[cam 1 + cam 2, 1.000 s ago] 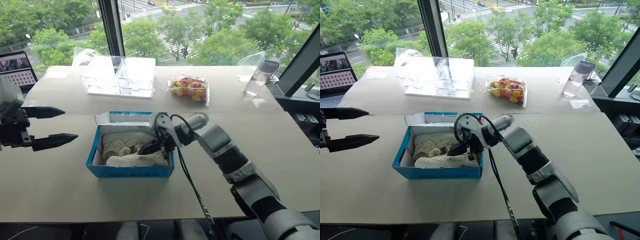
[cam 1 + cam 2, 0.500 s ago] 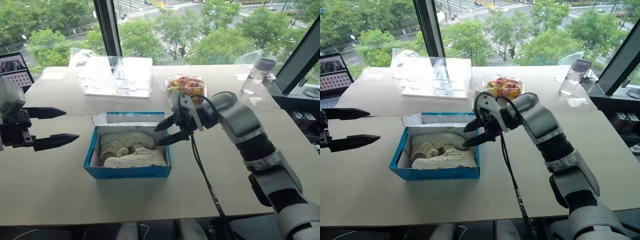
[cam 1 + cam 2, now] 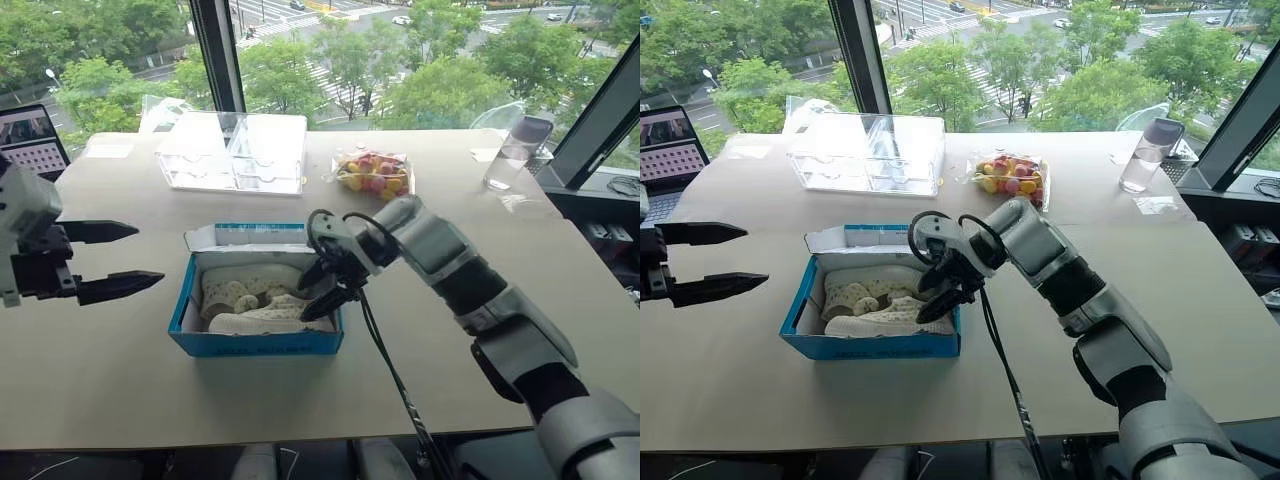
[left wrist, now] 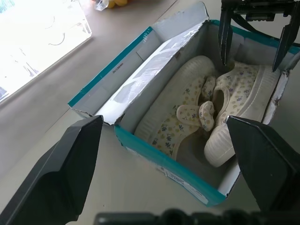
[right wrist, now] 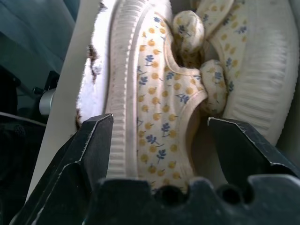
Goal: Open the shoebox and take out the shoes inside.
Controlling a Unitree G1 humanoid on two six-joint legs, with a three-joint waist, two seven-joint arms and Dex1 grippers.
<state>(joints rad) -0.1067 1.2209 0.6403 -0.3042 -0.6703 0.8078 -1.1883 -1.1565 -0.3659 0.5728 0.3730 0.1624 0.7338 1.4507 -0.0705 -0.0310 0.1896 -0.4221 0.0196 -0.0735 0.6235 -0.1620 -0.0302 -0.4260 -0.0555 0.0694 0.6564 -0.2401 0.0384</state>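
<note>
the shoebox (image 3: 258, 340) sits open near the middle of the table (image 3: 120, 380), closer to the front edge, its long axis parallel to that edge. the shoes (image 3: 262, 298) lie inside, lengthwise along the box. the right gripper (image 3: 322, 290) hangs over the right end of the box, fingers spread wide on both sides of the nearer shoe, holding nothing. the left gripper (image 3: 108, 259) hovers spread open and empty above the left edge of the table, well apart from the box. bare table surrounds the box.
</note>
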